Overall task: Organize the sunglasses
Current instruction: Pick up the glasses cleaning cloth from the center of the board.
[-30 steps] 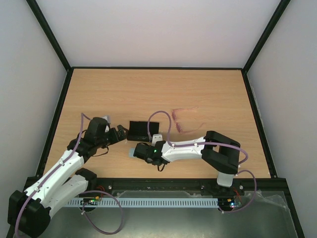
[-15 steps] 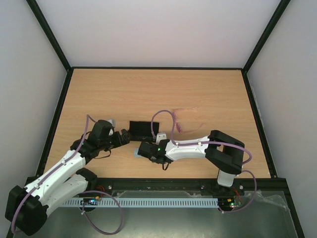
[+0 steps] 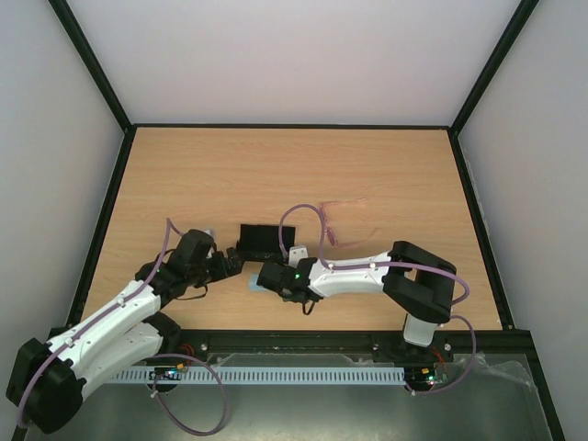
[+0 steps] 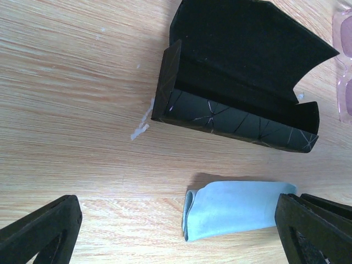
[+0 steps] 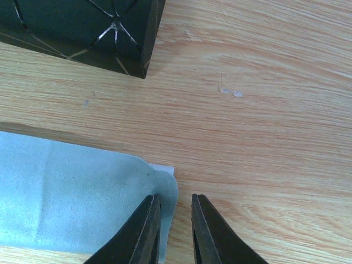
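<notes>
The pink sunglasses (image 3: pixel 342 220) lie on the table to the right of the case; the left wrist view shows only their lenses (image 4: pixel 345 71) at its right edge. The black case (image 3: pixel 260 239) stands open (image 4: pixel 236 71). In front of it lies a folded light blue cloth (image 4: pixel 236 212). My left gripper (image 4: pixel 177 201) is wide open, low over the table, its fingers on either side of the cloth's left end. My right gripper (image 5: pixel 175 197) has its jaws a narrow gap apart at the cloth's (image 5: pixel 71 192) right edge. Its left finger rests over the cloth, and wood shows in the gap.
A corner of the case (image 5: pixel 82 27) sits just beyond the right gripper. In the top view both grippers, left (image 3: pixel 231 265) and right (image 3: pixel 265 277), crowd close together in front of the case. The table's black rim (image 3: pixel 276 333) runs close in front of them.
My left gripper has swung right and nearer, closing in on the cloth and the right gripper. The right gripper has shifted slightly right. Neither gripper's jaws have changed.
</notes>
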